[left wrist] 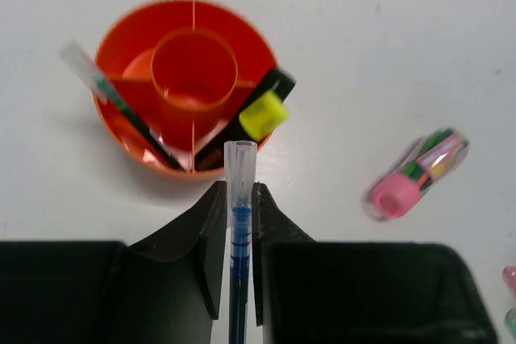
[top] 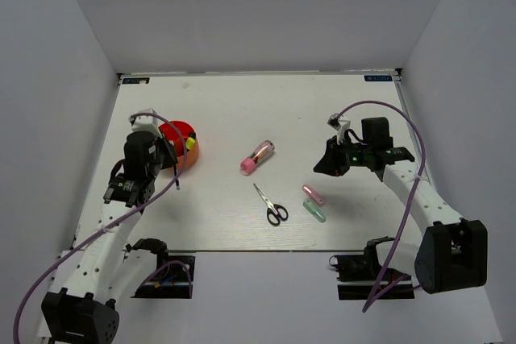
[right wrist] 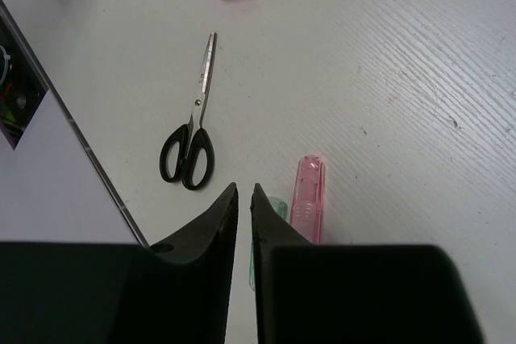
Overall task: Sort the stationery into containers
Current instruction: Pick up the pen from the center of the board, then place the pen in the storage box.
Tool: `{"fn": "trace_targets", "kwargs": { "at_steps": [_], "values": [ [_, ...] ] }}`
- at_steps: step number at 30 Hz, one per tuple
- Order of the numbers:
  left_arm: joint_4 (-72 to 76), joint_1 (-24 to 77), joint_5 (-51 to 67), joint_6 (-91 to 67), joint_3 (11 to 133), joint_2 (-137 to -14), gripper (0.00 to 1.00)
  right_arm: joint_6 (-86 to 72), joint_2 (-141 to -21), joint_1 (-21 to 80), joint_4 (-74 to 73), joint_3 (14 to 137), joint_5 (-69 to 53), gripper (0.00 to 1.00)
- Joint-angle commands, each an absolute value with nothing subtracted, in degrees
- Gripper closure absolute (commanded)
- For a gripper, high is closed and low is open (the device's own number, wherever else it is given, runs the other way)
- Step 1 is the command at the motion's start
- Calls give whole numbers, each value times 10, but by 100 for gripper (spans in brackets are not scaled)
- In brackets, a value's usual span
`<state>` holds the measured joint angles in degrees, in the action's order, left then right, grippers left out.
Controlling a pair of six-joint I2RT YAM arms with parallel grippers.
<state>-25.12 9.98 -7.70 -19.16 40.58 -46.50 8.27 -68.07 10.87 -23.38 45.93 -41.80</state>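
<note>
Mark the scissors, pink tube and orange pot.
scissors (right wrist: 196, 105), right wrist view, on the pivot screw.
pink tube (left wrist: 419, 172), left wrist view, on its clear body.
orange pot (left wrist: 193, 106), left wrist view, on the inner cup wall.

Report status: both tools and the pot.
Left tool shut on blue pen, near side of pot. Right tool shut, empty, beside pink capsule. Nothing between pen and pot.
</note>
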Motion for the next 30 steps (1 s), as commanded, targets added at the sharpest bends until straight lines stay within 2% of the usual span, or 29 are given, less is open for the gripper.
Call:
{"fn": "trace_targets", "kwargs": {
  "at_steps": [1,8,16,30],
  "values": [
    [-216,102,-101,-184,455,-477,99,82,-682,106,-220,457,-431,85],
    [-133,101,-166,-103,494,-523,99,84,-689,106,-218,457,-432,85],
    [15,102,-257,-6,472,-560,99,89,-702,106,-217,458,-432,85],
    [242,91,-311,-47,364,-617,99,97,-730,106,-223,462,-432,85]
  ]
}}
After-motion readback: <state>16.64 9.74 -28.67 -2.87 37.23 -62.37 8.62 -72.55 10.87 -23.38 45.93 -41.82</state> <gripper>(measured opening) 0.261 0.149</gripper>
